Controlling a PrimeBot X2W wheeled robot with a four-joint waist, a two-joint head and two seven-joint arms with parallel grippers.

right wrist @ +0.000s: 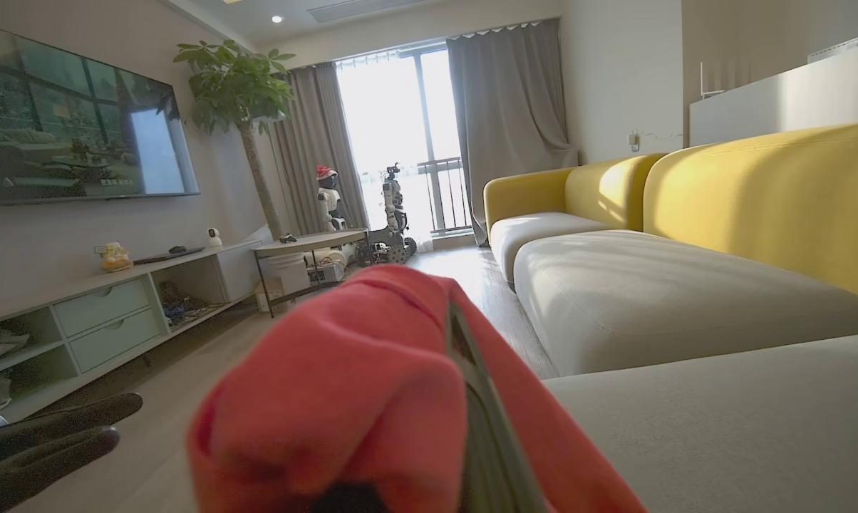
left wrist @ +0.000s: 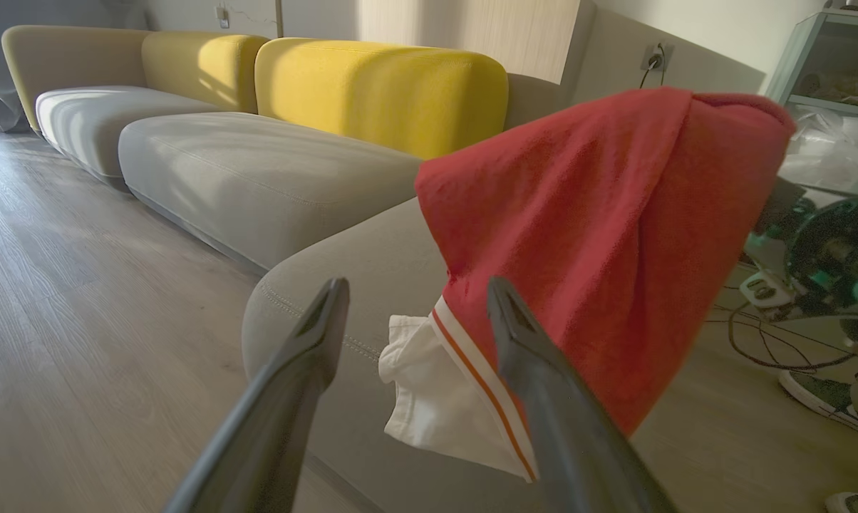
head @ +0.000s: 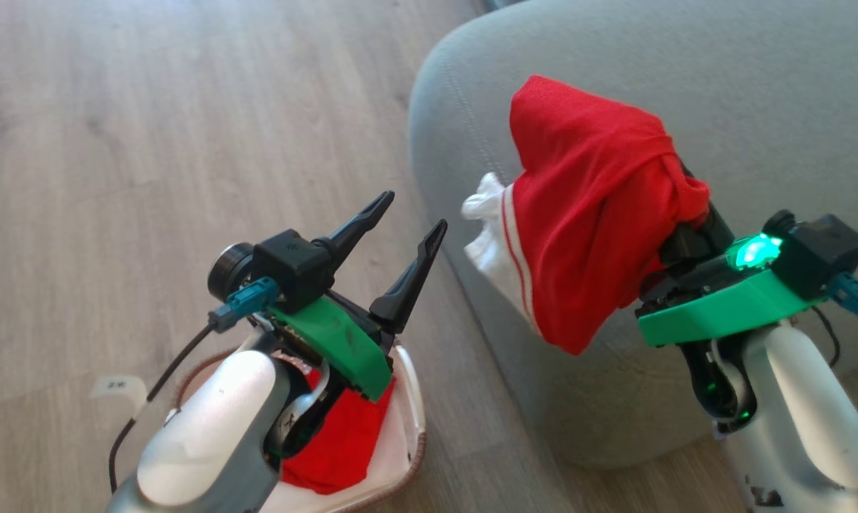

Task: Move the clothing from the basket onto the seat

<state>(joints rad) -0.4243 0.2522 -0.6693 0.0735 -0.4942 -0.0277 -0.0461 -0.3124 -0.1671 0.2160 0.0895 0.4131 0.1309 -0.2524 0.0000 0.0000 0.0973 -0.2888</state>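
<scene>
Hanging from the right jaws, a red garment point(head: 593, 214) droops in a loose bunch over the rounded front edge of the seat point(head: 685, 64). The right jaws are closed on a twisted knot of its fabric near the top, and the cloth wraps over them so that the tips are buried. A white panel point(head: 489, 242) with thin stripe trim dangles to one side, still above the seat. Whether any of the cloth touches the cushion cannot be told.

The left jaws stand wide apart and empty, raised above the basket point(head: 415, 420), which sits on the floor just beside the seat's front edge. More red clothing point(head: 343, 442) lies inside the basket, partly hidden by the left arm point(head: 208, 434).

The fabric looks light, limp and not fragile. It folds wherever it is pinched and its loose ends trail, so it is likely to snag on the basket rim or drag down the seat's front. The remaining piece seems best taken at a thick gathered fold near its middle, because a single thin layer could slip free. The held garment probably needs carrying further in from the edge before letting go, or the hanging white panel may pull it off onto the floor.
</scene>
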